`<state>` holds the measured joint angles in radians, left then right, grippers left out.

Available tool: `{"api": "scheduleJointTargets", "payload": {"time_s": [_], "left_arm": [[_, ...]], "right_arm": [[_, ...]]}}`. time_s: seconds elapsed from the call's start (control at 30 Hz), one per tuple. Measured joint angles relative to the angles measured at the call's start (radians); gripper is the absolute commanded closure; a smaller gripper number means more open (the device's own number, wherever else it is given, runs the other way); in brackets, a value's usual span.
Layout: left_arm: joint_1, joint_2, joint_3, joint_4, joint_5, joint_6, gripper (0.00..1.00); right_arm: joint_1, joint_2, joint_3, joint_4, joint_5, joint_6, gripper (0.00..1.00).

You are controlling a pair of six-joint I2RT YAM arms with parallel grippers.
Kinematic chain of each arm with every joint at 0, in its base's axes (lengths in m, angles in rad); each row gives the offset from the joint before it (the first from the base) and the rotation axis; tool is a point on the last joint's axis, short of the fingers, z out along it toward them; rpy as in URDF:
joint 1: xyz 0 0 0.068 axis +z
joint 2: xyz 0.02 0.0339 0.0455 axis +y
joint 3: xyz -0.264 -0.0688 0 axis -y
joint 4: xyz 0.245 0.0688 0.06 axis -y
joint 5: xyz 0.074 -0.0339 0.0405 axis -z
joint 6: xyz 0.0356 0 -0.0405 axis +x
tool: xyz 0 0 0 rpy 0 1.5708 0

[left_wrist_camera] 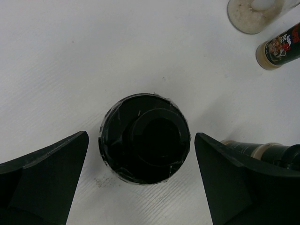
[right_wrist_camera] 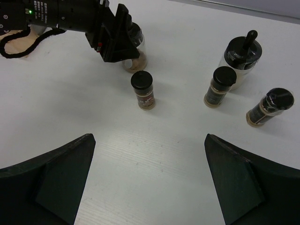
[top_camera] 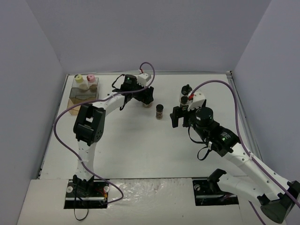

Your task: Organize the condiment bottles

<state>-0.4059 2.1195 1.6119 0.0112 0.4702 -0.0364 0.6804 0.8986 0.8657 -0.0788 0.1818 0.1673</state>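
Five black-capped jars (right_wrist_camera: 142,89), one yellow-capped (top_camera: 78,78), one pink-capped (top_camera: 91,77).

yellow-capped jar (top_camera: 78,78), pink-capped jar (top_camera: 91,77), black-capped jar (top_camera: 159,111)

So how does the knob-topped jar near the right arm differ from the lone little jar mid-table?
The knob-topped jar is wider, its cap knobbed; the lone jar is slim and flat-capped. The knob-topped jar looks clear, unlabelled; the lone jar has a dark label. Both stand upright, black-capped.
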Motion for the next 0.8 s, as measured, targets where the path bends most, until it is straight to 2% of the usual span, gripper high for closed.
{"api": "scheduleJointTargets", "payload": {"time_s": [0.23, 0.37, 0.47, 0.6, 0.7, 0.8], "left_arm": [[-0.018, 0.013, 0.013, 0.019, 0.000, 0.000, 0.23], [-0.018, 0.014, 0.030, 0.025, -0.004, 0.000, 0.42], [-0.018, 0.014, 0.034, 0.031, -0.009, 0.001, 0.66], [-0.018, 0.013, 0.030, 0.044, -0.016, 0.002, 0.86], [-0.018, -0.002, -0.001, 0.068, -0.026, 0.001, 0.97], [-0.013, -0.051, -0.076, 0.093, -0.042, -0.012, 1.00]], "right_arm": [[0.000, 0.000, -0.008, 0.000, -0.007, 0.010, 0.00], [0.000, 0.000, -0.014, 0.000, -0.007, 0.015, 0.00], [0.000, 0.000, -0.016, 0.000, -0.007, 0.016, 0.00], [0.000, 0.000, -0.016, 0.000, -0.008, 0.016, 0.00], [0.000, 0.000, -0.016, 0.001, -0.011, 0.016, 0.00], [0.000, 0.000, -0.018, 0.001, -0.015, 0.016, 0.00]]}}
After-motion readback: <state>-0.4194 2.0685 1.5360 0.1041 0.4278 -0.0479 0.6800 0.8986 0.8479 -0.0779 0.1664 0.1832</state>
